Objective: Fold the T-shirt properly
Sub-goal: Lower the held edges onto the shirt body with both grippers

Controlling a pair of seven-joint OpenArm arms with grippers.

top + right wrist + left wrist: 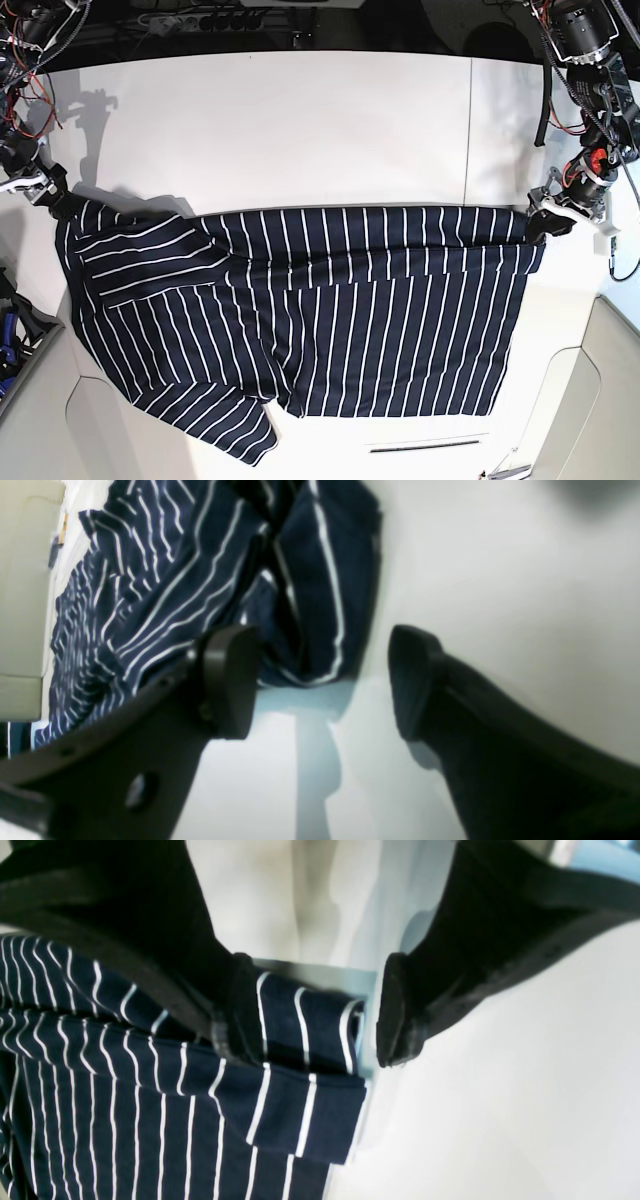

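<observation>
The T-shirt (330, 310), dark navy with thin white stripes, lies spread across the white table (300, 130), its upper part doubled over along a straight far edge. My left gripper (545, 225) is at the shirt's far right corner. In the left wrist view its jaws stand wide apart (317, 1015); the folded corner of the T-shirt (150, 1100) lies between them, touching neither finger (240, 1010). My right gripper (55, 195) is at the far left corner. Seen from the right wrist it is open (320, 680), with the T-shirt (175, 580) bunched just beyond its fingertips.
Cables run along my arms. A seam (470, 130) crosses the tabletop at the right. Pale raised panels (600, 400) flank the front corners, and a beige block (25, 580) stands left of the shirt.
</observation>
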